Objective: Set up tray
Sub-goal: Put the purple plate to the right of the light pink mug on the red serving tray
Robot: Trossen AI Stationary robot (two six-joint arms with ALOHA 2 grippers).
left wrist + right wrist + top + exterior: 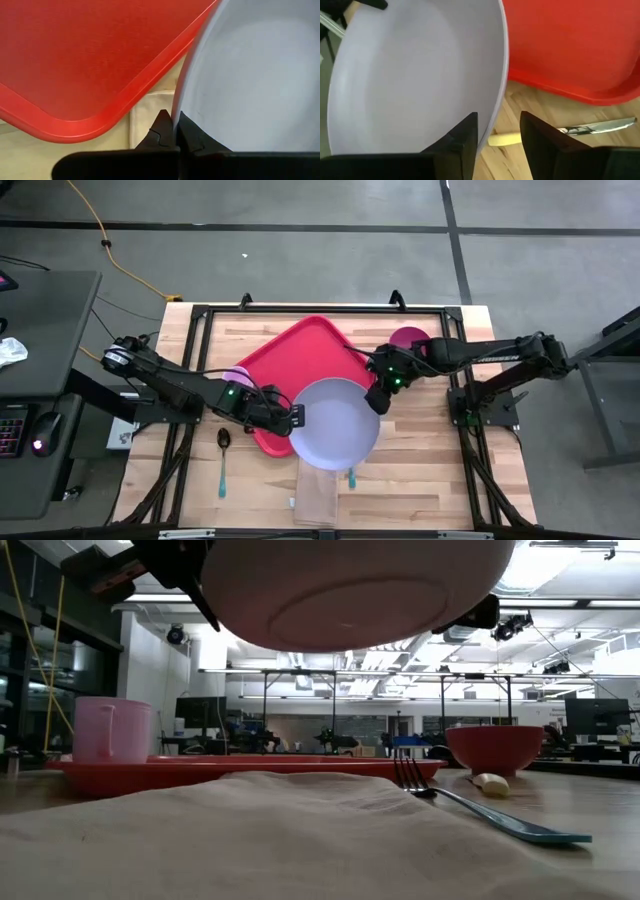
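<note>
The red tray lies on the table's middle, turned at an angle, and a pink cup stands on it. The round lavender plate hangs over the tray's near corner; the low view shows its underside high above the table. My left gripper is shut on the plate's left rim. My right gripper is open at the plate's far right rim. In the right wrist view its two fingers stand on either side of that rim. My left gripper pinches the plate's left rim between its two fingers, coming in tilted from above, from the table's left. The plate is lifted clear of table and tray and sits about level. My right gripper straddles the plate's far right rim; I cannot tell whether a finger touches it.
A beige napkin lies at the near edge below the plate, with a teal-handled fork just right of it. A teal-handled spoon lies left of the tray's near corner. A red bowl stands far right. A knife lies beside the tray.
</note>
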